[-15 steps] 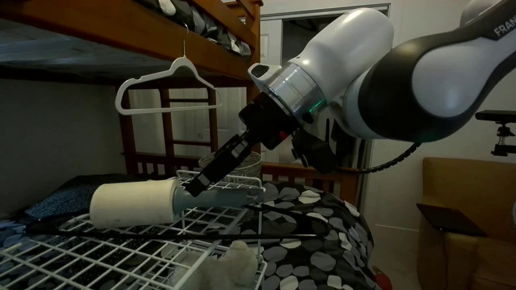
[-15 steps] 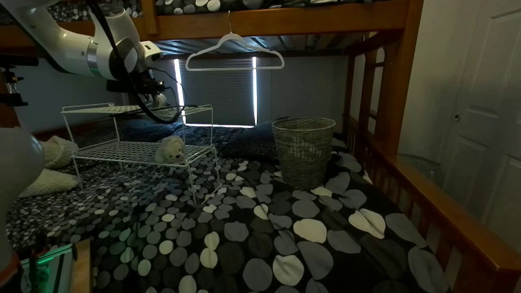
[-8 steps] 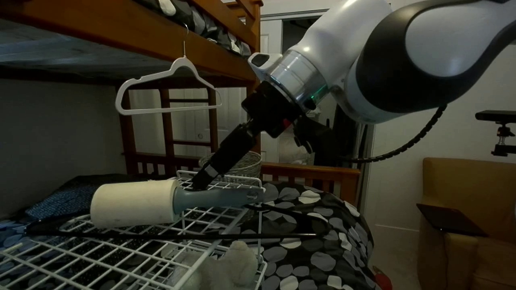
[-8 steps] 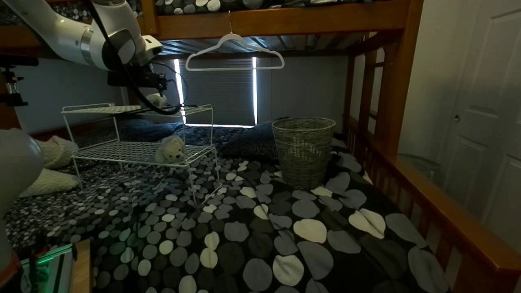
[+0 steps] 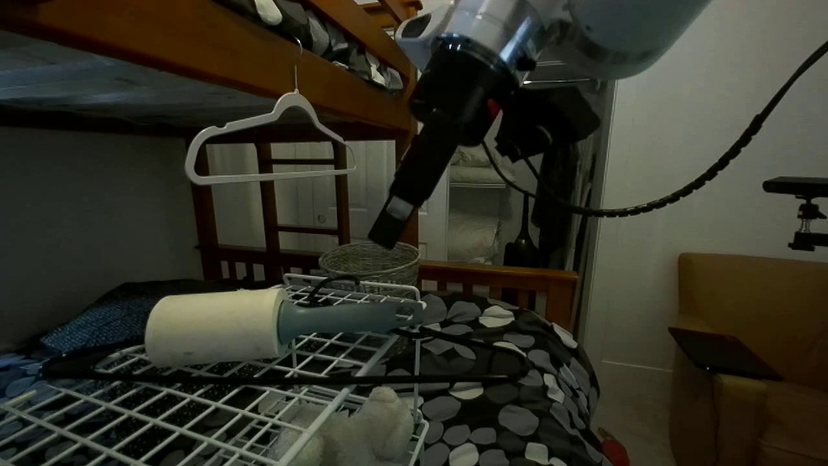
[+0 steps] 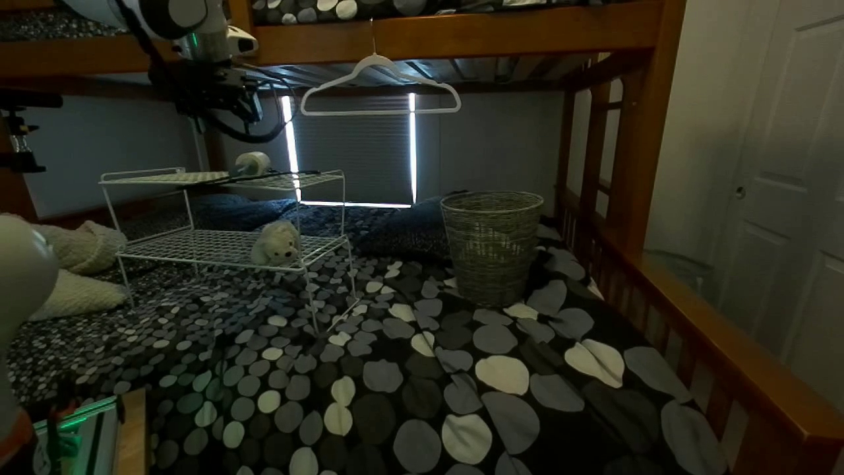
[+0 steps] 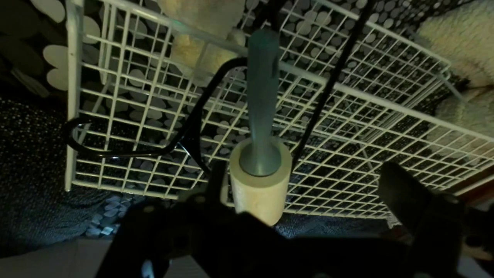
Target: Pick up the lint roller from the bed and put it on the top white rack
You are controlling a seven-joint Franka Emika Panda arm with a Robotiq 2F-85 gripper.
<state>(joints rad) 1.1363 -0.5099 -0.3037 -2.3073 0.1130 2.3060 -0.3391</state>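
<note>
The lint roller (image 5: 217, 327), a thick off-white roll with a grey-blue handle, lies on its side on the top white rack (image 6: 142, 178), across a black hanger (image 5: 310, 380). Above it and apart from it hangs my gripper (image 5: 383, 239). In the wrist view the jaws of the gripper (image 7: 305, 166) stand wide apart with nothing held; the lint roller (image 7: 260, 193) shows below, nearer the left finger. Under the rack spreads the bed (image 6: 382, 376) with its dotted black bedding. In an exterior view the arm's own parts and cable hide the fingertips.
A white hanger (image 6: 380, 112) hangs from the upper bunk's wooden rail (image 6: 455, 38). On the lower rack shelf sits a pale plush toy (image 6: 277, 244). The wicker basket (image 6: 492, 251) stands on the bed beside the rack. Fluffy cream bedding (image 6: 82, 297) lies at the rack's far end.
My gripper has opened, come off the lint roller's handle and risen well above the rack. The roller has stayed in place on the top rack.
</note>
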